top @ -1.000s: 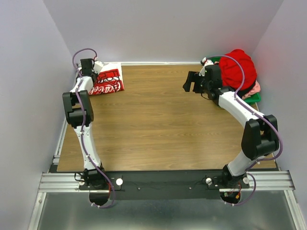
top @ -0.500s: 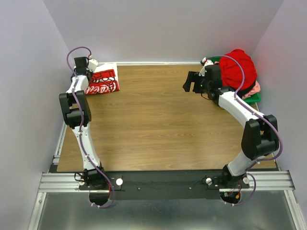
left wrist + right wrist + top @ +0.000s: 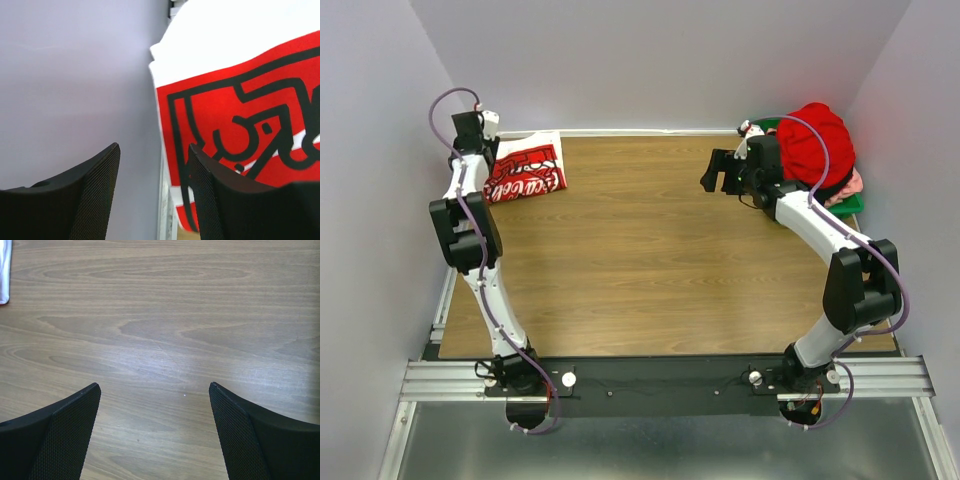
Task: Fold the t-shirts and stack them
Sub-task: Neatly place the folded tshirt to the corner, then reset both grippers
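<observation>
At the far left corner of the table (image 3: 640,270), a folded white t-shirt (image 3: 527,172), flat on the wood, large red print with white lettering face up. Just beside its left edge, close against the grey wall (image 3: 380,220), the left claw (image 3: 468,128), spread apart and pinching nothing. Through the left wrist camera, two black mesh-faced fingers (image 3: 95,195) with a clear gap, wall and the edge of the red-and-white print visible inside it (right-hand finger overlapping the red print in that view; touching cloth or not, impossible to tell). In the same view, plain white cloth above, a red block with black outlines and white stripes below.

Across the table, at the far right corner, a red t-shirt (image 3: 817,140) heaped high on a green bin (image 3: 852,205), with a pink t-shirt (image 3: 855,185) peeping out underneath on the right side. Something dark under the red heap as well, too small to make out.

In front of that heap, toward the middle of the table, the right claw (image 3: 720,172), spread wide, holding nothing, well apart from the white t-shirt. Through the right wrist camera, both fingers far apart above bare wood grain, and at the top left corner of that view a thin sliver of white cloth.
</observation>
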{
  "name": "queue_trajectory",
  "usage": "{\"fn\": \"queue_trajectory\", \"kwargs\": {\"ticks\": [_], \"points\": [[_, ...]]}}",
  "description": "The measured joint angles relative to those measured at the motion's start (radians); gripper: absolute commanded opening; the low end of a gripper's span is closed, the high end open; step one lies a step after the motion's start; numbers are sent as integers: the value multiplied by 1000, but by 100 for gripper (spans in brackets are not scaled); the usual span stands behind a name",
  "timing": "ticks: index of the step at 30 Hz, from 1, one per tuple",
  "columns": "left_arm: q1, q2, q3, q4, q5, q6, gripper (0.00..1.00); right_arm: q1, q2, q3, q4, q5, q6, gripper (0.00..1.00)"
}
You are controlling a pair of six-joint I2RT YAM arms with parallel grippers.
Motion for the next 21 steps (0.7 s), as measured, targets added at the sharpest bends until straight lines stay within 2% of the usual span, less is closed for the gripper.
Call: {"fn": "queue_trajectory", "kwargs": {"ticks": [6, 10, 13, 15, 21], "points": [[-7, -167, -111, 40, 0, -125, 65, 0, 0, 0, 0, 0, 0, 95], [-61, -374, -292, 128, -10, -209, 65, 0, -5, -2, -2, 1, -1, 95], [-160, -511, -412, 198, -24, -256, 64, 0, -20, -10, -3, 8, -1, 95], [-263, -598, -494, 251, -24, -284, 65, 0, -41, -21, -5, 20, -2, 95], [-525, -758, -650, 358, -8, -362, 65, 0, -113, -61, -5, 72, -13, 95]]}}
